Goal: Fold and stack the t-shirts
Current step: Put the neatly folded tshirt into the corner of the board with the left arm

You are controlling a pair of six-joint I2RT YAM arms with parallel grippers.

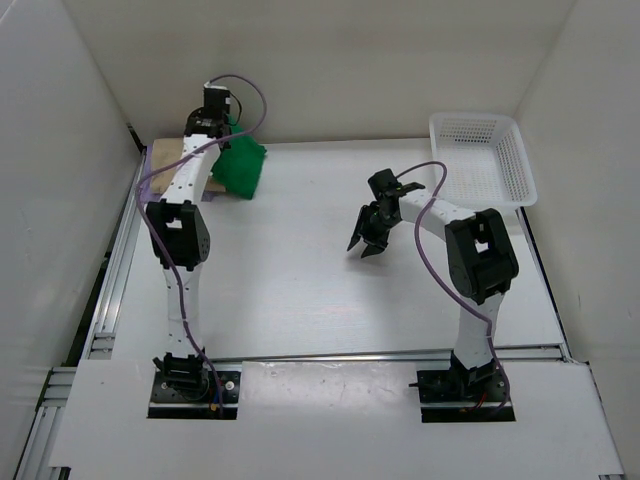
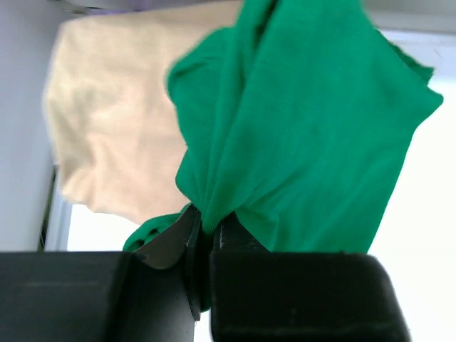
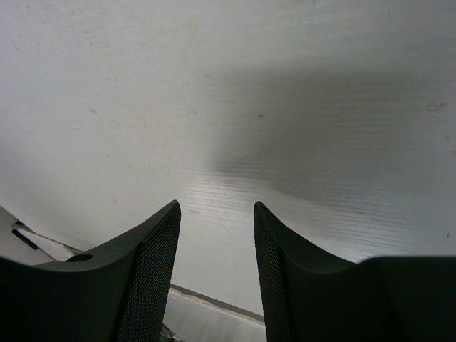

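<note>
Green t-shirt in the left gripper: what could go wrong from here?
1. The left gripper pinches the green t-shirt by a bunched wad, so it may land crumpled rather than flat.
2. It hangs over the tan t-shirt in the far left corner of the table; dragging could ruffle that shirt.
3. The right gripper stands open over bare surface, well apart from the cloth, so it cannot steady it yet.
</note>
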